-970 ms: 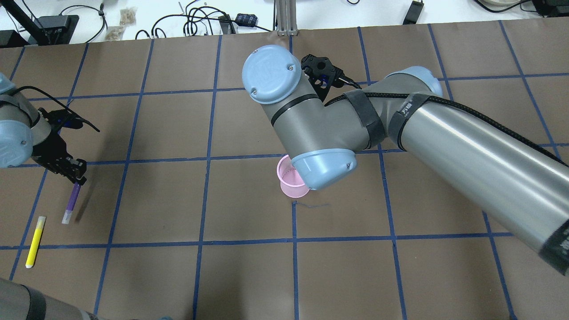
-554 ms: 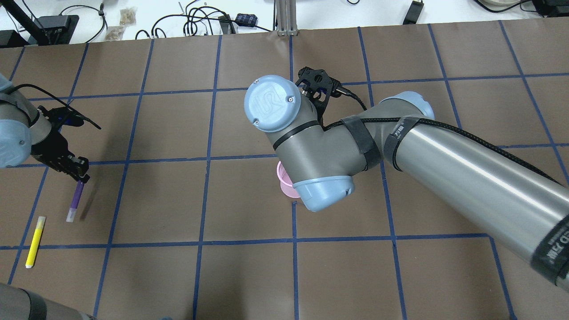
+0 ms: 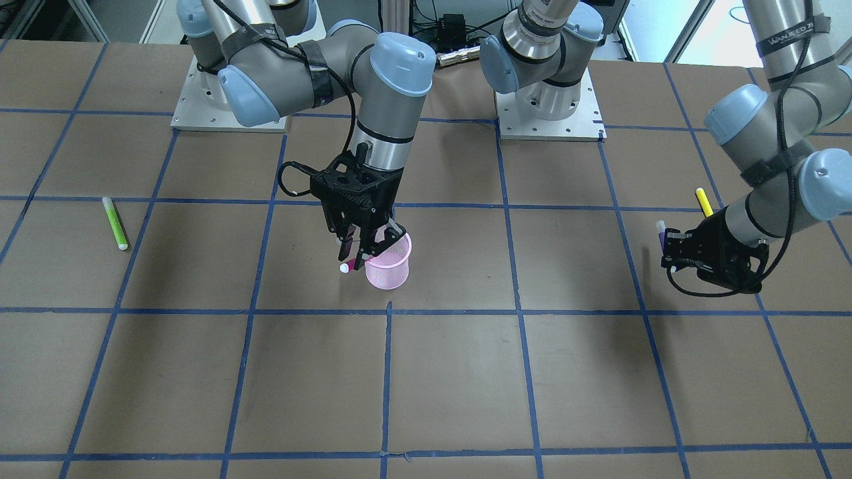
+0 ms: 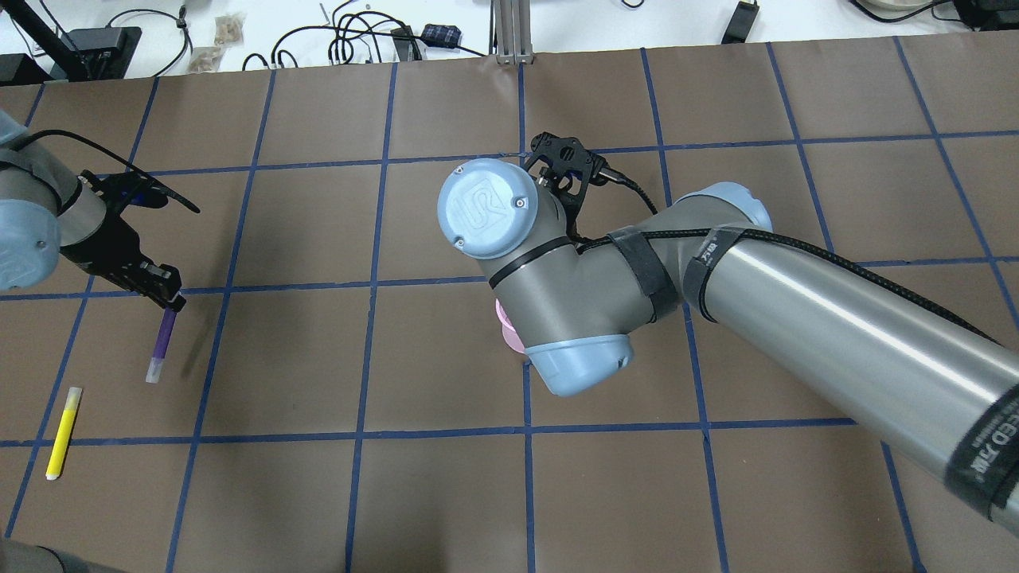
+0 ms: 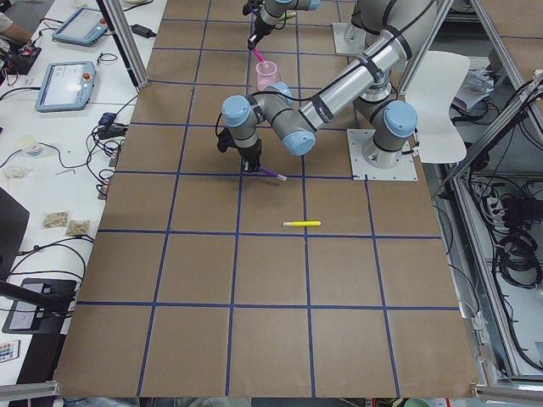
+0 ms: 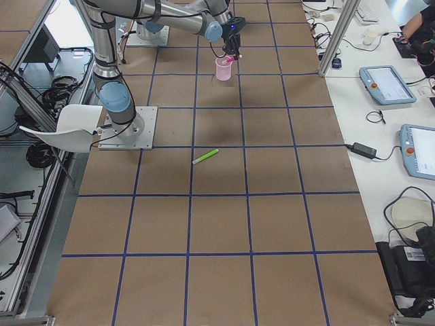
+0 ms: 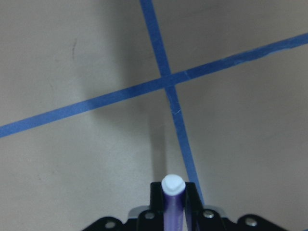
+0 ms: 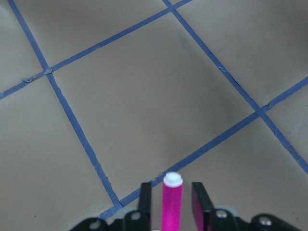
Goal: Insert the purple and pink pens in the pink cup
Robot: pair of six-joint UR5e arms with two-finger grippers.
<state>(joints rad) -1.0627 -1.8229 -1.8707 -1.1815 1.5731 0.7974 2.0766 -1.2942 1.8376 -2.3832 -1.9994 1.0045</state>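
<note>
The pink mesh cup (image 3: 389, 265) stands upright near the table's middle. In the overhead view my right arm covers all but a sliver of the cup (image 4: 505, 330). My right gripper (image 3: 357, 256) is opening and letting go of the pink pen (image 3: 347, 266), which is tilted at the cup's rim, its white tip just outside the rim in the front view. The pen shows between the fingers in the right wrist view (image 8: 172, 204). My left gripper (image 4: 169, 298) is shut on the purple pen (image 4: 162, 344) and holds it above the table at my far left. The left wrist view also shows that pen (image 7: 173, 202).
A yellow pen (image 4: 62, 432) lies on the table near my left gripper. A green pen (image 3: 114, 223) lies far out on my right side. Cables and small devices (image 4: 358, 36) lie beyond the table's far edge. The arm bases (image 3: 549, 120) stand at the rear.
My right arm has swung nearer and now covers most of the cup. My left gripper has moved right with the purple pen in it.
</note>
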